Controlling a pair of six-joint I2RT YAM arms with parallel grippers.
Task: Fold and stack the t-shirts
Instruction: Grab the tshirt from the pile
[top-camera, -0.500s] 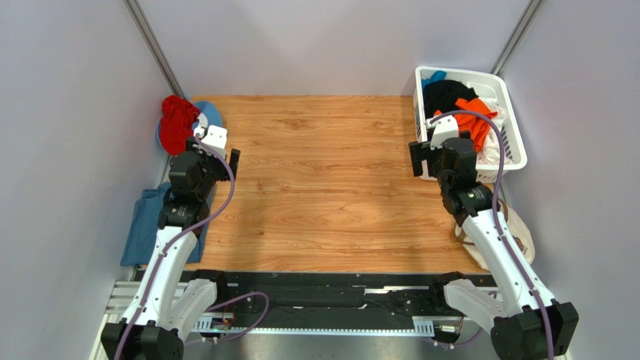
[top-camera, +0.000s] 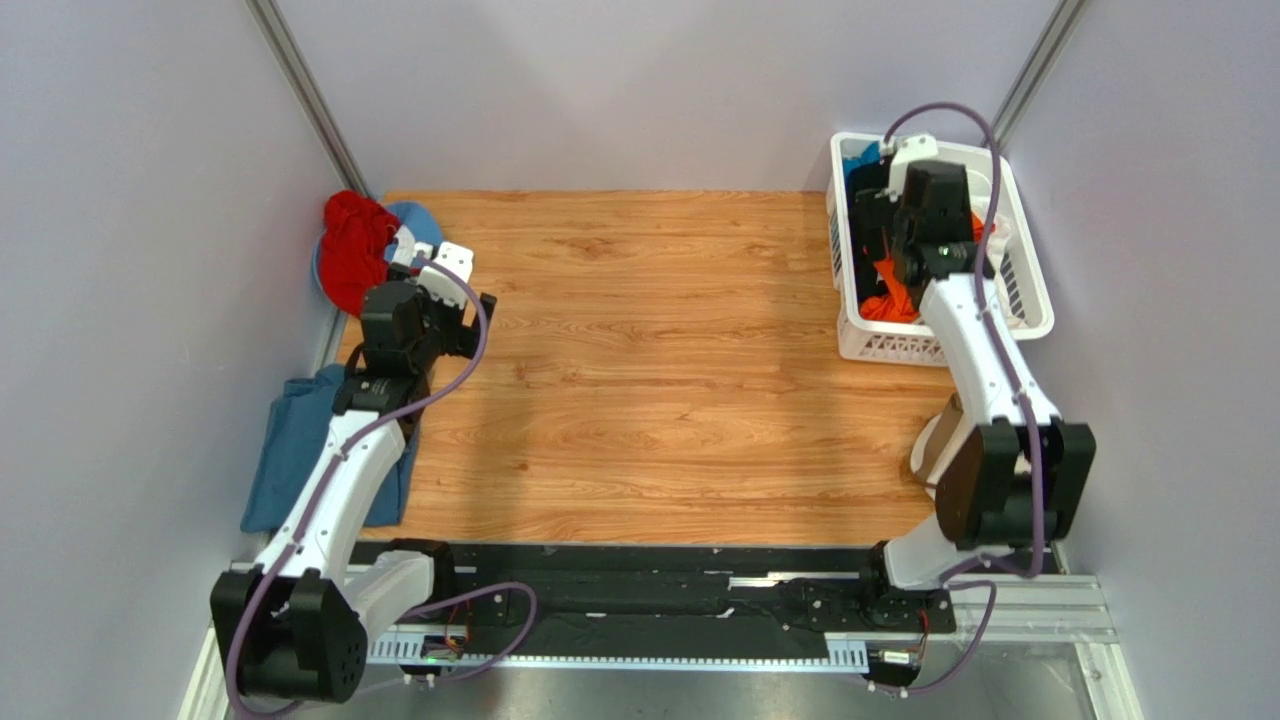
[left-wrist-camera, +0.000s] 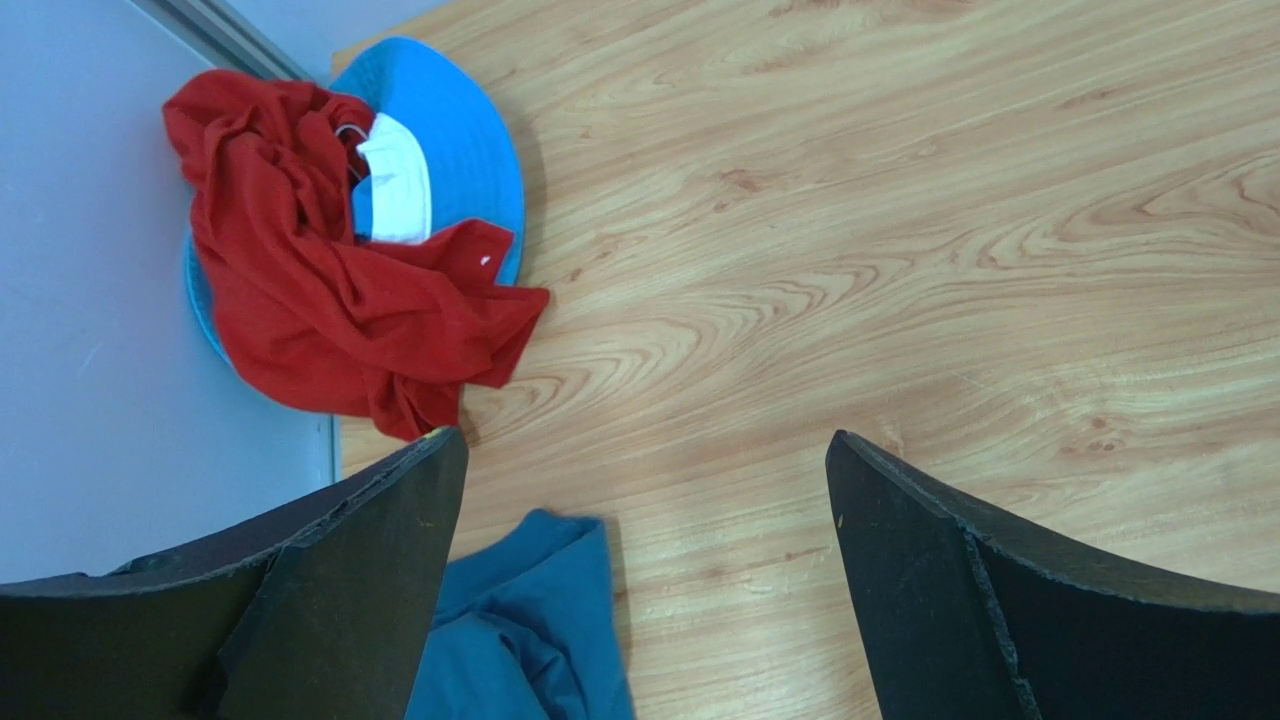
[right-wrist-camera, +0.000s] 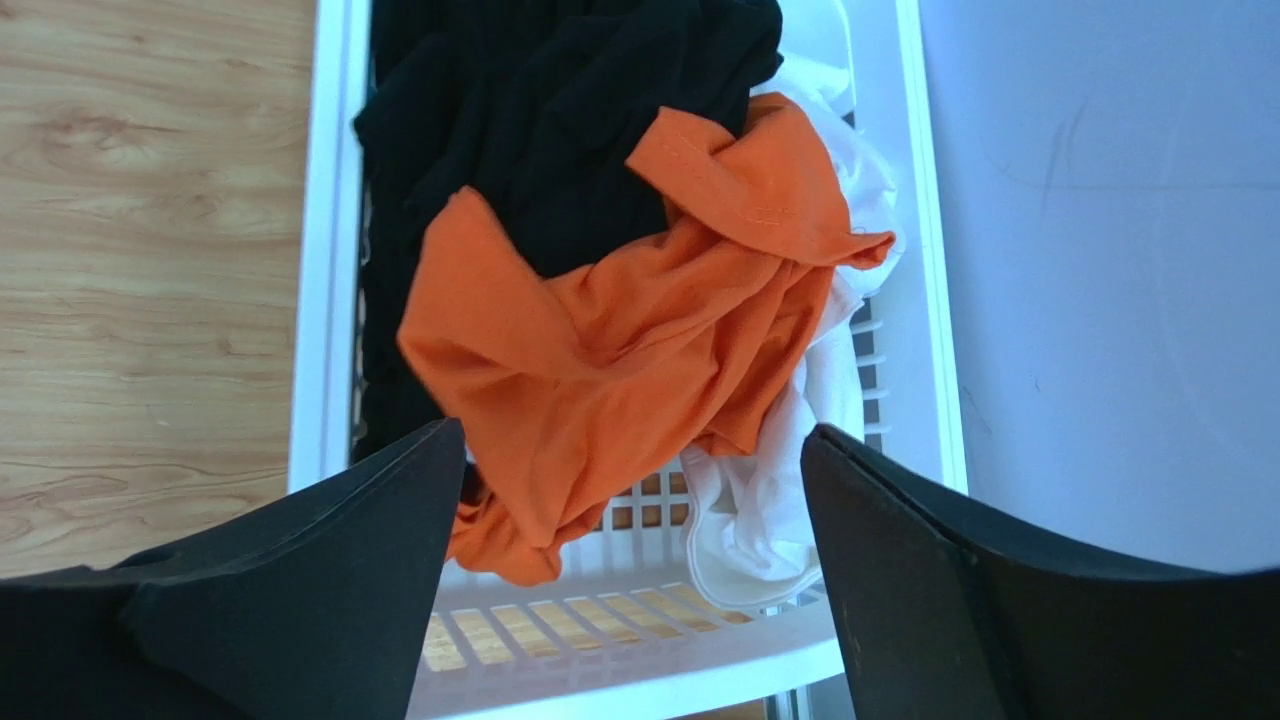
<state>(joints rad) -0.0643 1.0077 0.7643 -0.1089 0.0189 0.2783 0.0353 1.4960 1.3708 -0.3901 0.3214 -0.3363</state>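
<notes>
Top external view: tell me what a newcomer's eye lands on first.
The bright orange t-shirt stands out first, crumpled in the white basket at the far right corner, with the right claw open above it. Next comes the red garment, heaped on a blue hat at the far left corner.

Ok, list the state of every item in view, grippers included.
basket, upright, holding shirts
orange t-shirt, crumpled in the basket, unfolded
black t-shirt, crumpled in the basket
white t-shirt, bunched, partly under the orange one
blue t-shirt, rumpled at the left edge of the table
red garment, crumpled on the blue hat
left gripper, open, empty, above the table
right gripper, open, empty, above the basket
</notes>
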